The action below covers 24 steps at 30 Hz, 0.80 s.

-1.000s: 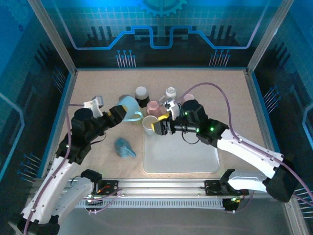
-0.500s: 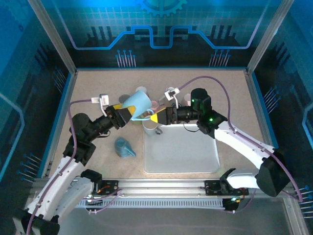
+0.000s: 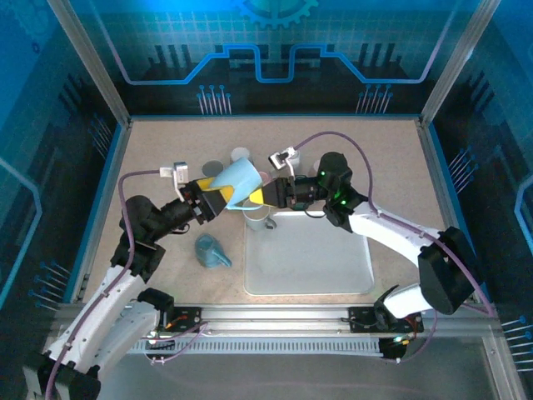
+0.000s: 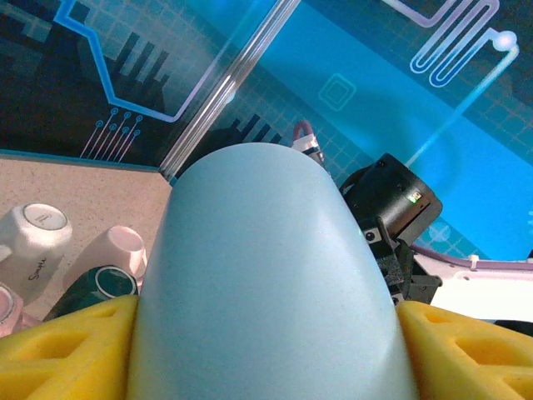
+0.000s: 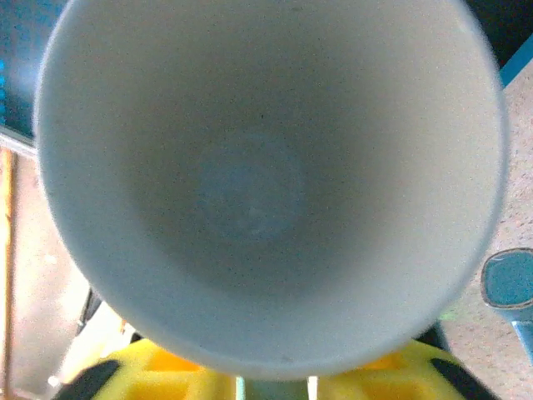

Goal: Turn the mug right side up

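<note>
Sharing the pale blue mug between both grippers in mid-air

Below the grippers we see the table (image 3: 358,158). Under the right gripper (image 3: 258,197) lies the pale tray (image 3: 308,267), with a white cup (image 3: 256,217) at its far left corner.

The mug (image 3: 237,180) hangs clear of both, tipped on its side. Its narrow base points toward the left gripper (image 3: 215,192) and its mouth toward the right one.

The left jaws are spread wide across the body, with the yellow pads (image 4: 67,350) pressed against opposite walls. The right jaws are drawn almost together just under the rim. A thin pale sliver sits between them, and we cannot tell whether it is handle or wall.

We judge the mug to be stiff, smooth and fairly light, and likely to chip if dropped. Its taper could let it slide out of a body grip toward the base. We would trust the broad foam hold across the middle for carrying, and use the pinch near the rim only to steer the turn.
</note>
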Tool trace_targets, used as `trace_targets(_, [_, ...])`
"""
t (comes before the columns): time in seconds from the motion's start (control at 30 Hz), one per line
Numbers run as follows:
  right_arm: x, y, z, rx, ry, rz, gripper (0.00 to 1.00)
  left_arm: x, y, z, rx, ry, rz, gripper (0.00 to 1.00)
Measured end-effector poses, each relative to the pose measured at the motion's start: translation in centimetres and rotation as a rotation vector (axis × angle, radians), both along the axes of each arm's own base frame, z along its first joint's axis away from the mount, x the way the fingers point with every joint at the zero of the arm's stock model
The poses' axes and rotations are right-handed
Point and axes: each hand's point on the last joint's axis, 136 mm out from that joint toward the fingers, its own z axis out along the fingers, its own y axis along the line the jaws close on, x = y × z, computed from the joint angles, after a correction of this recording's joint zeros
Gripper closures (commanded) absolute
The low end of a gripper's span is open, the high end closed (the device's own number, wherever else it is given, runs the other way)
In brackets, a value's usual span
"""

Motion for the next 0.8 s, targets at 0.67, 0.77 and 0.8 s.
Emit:
trace_targets(0.67, [-0.9,-7.0,-4.4,-0.424,-0.25,-0.341,1.0,-1.8,1.5,-0.9,0.151,0.051,0.095,0.09])
trace_targets(0.77, [-0.1,-9.4,-5.7,-0.578,-0.313,-0.432,1.0,-1.6,2.0,-1.8,0.199,0.084,0.136,0.09])
trace_targets(0.8, [0.2,-10.4,-6.3,-0.64,-0.336,-0.465,1.0,-1.5,2.1,-2.3,0.217,0.098,0.146,0.09])
